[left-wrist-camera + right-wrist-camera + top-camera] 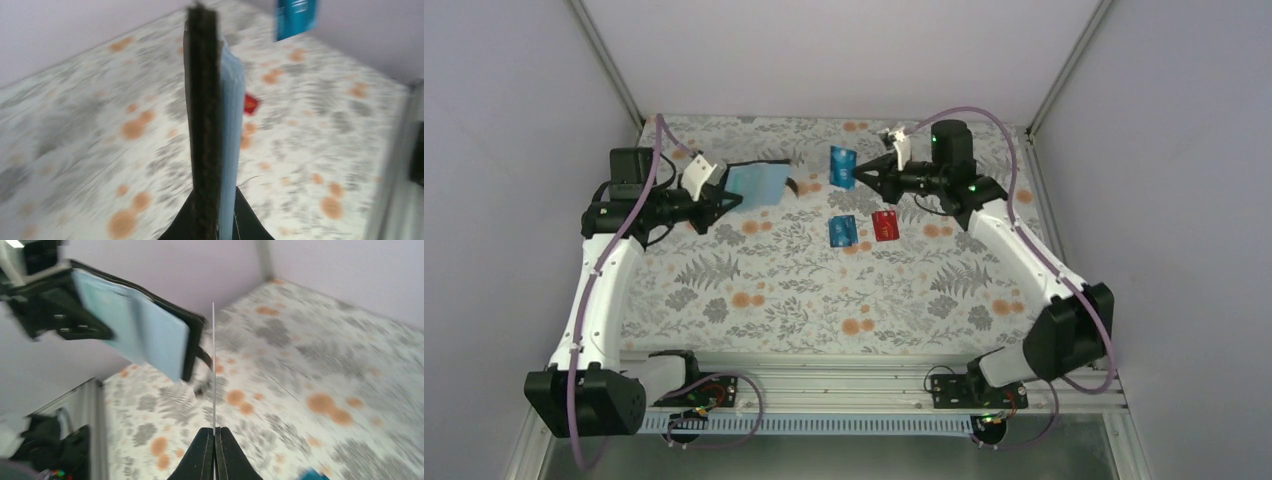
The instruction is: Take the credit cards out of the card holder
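We log card holder [757, 185] left, raised card [843, 167] right of it; nearer, on table [824, 290], second card [842, 231] left of third card [885, 225].

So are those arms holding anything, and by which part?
Yes. The left end effector pinches the card holder by one end; the right end effector pinches a teal card by one edge.

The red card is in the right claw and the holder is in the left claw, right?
No. The red card lies on the table; the right claw holds the teal card, as the top view shows. The holder is in the left claw.
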Robot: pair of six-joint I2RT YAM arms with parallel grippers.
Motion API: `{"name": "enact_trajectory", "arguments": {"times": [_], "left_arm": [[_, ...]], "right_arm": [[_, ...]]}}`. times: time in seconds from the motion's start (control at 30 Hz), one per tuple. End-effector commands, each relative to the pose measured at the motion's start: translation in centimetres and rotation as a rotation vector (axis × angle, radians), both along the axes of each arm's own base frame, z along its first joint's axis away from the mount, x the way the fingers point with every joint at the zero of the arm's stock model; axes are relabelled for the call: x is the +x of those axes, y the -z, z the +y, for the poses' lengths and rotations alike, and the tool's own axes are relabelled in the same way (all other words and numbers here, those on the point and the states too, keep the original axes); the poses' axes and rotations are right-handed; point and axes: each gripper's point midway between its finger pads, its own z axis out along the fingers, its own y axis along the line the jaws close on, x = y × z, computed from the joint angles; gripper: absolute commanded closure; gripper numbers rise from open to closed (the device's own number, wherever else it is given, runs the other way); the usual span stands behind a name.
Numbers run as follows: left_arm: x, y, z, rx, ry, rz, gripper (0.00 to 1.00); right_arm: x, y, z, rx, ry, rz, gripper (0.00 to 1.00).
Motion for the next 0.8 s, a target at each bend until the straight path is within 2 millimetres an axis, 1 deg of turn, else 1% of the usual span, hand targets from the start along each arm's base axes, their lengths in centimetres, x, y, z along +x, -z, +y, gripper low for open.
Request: {"name": "enact_trajectory", "arguments": {"times": [0.0, 0.1, 0.17, 0.27, 0.33, 0.37, 0.47, 0.67, 0.77], "left_arm": [[5.7, 1.8, 6.4, 0.168, -0.441, 0.005, 0.97], [5.7, 1.7, 6.5, 0.169, -0.448, 0.002, 0.98], [5.6, 1.7, 6.4, 0.165, -0.44, 0.003, 0.98], [5.5, 1.9, 6.1, 0.158, -0.423, 0.01, 0.98], [5.4, 1.9, 5.9, 0.148, -0.406, 0.012, 0.98], [5.3, 1.9, 5.8, 0.145, -0.4, 0.012, 0.98], [5.3, 2.1, 5.7, 0.145, -0.392, 0.015, 0.98], [5.2, 2.2, 5.6, 0.146, -0.386, 0.015, 0.98], [5.2, 2.3, 5.5, 0.144, -0.383, 0.02, 0.98]], "right_arm": [[4.5, 8.3, -2.7, -0.145, 0.175, 0.304, 0.96], [5.3, 13.4, -1.9, -0.201, 0.138, 0.458, 0.96], [5.5, 16.0, -1.4, -0.221, 0.105, 0.53, 0.96], [5.8, 19.2, -0.7, -0.246, 0.055, 0.618, 0.96], [6.0, 21.4, -0.6, -0.269, 0.049, 0.66, 0.96], [6.0, 22.1, -0.5, -0.274, 0.043, 0.676, 0.96], [6.1, 23.3, 0.0, -0.26, 0.011, 0.709, 0.96], [6.0, 24.5, 0.6, -0.235, -0.039, 0.743, 0.96], [6.3, 25.6, 0.5, -0.253, -0.026, 0.756, 0.96]]}}
